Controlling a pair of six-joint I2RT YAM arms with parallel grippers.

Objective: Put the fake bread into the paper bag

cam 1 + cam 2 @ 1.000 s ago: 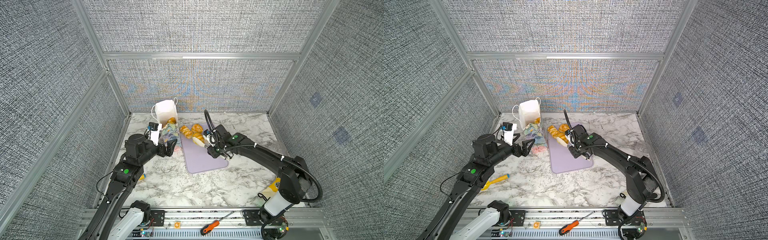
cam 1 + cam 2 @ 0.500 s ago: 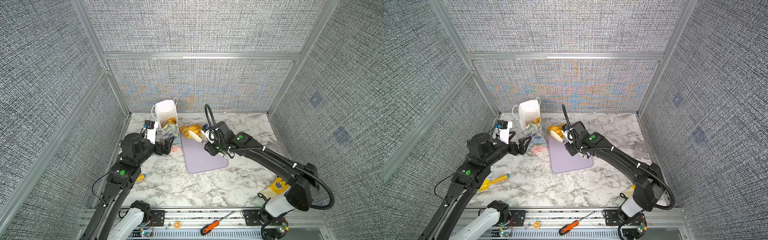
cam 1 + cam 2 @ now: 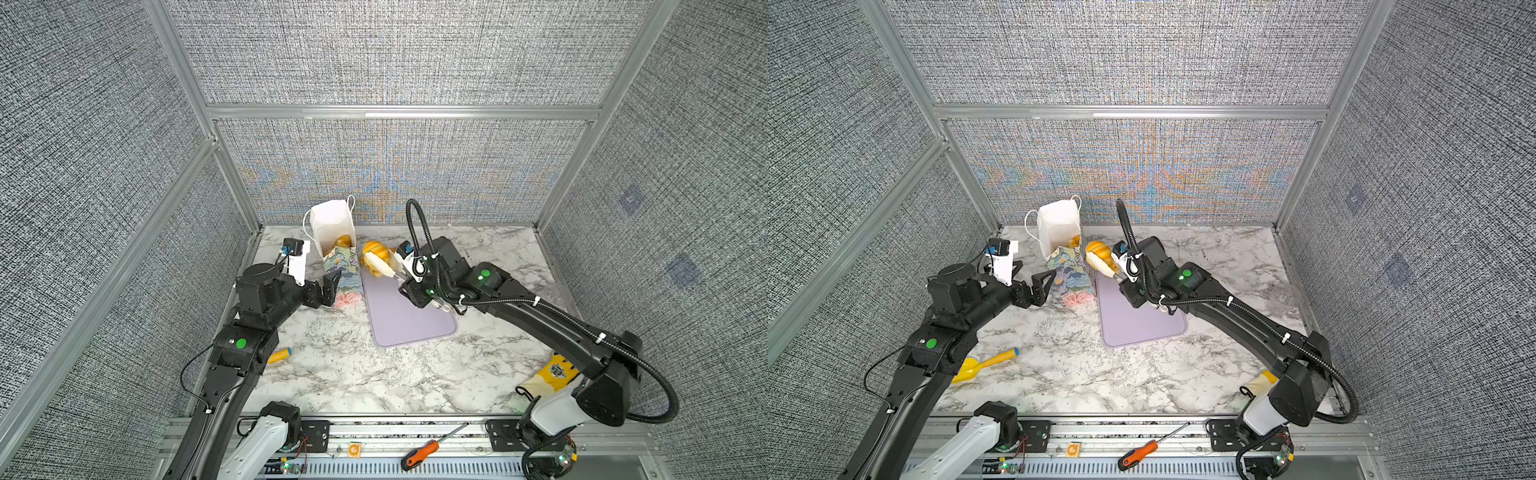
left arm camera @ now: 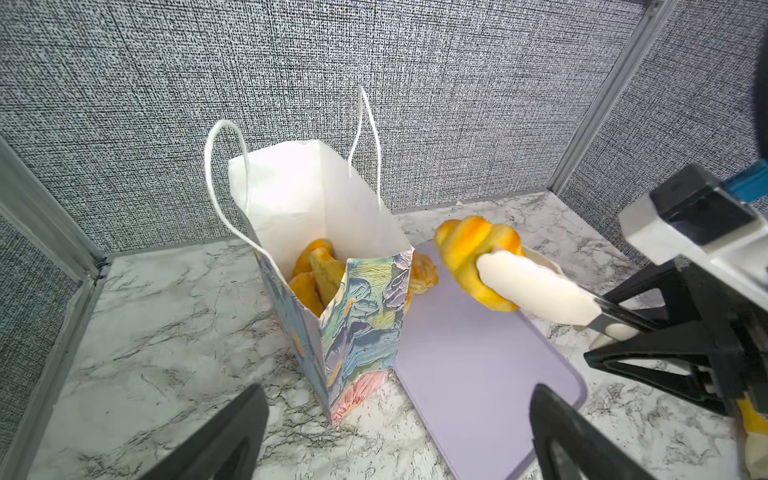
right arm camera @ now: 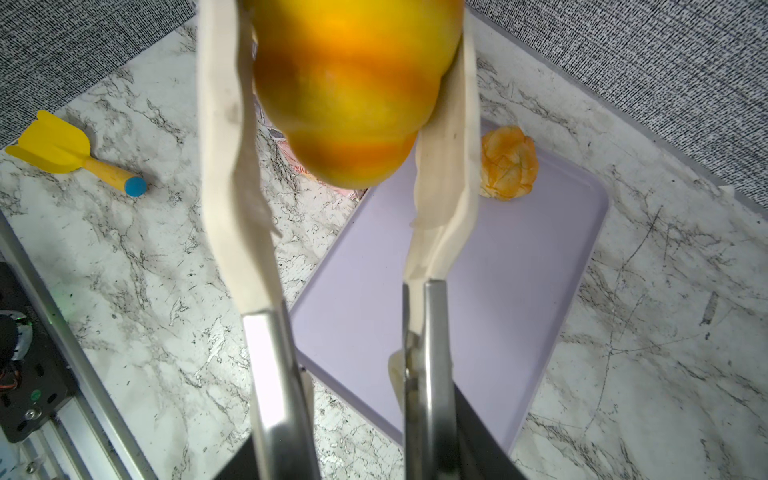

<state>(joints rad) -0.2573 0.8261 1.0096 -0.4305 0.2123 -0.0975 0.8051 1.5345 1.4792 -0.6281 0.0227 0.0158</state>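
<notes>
Paper bag holds pastries; right gripper clamps a croissant at bag's three o'clock; two breads left on tray; left gripper spread, empty.

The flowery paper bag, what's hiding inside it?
Inside the tall flowery paper bag sit glossy golden-orange toy pastries, against its white lining. The printed front wall covers the bottom, so their number cannot be told.

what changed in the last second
The right gripper, shut on the tongs that pinch a bread, carried it over the tray toward the bag. The left gripper, open, drew back slightly. Nothing was grabbed or released; bag and tray stayed put.
</notes>
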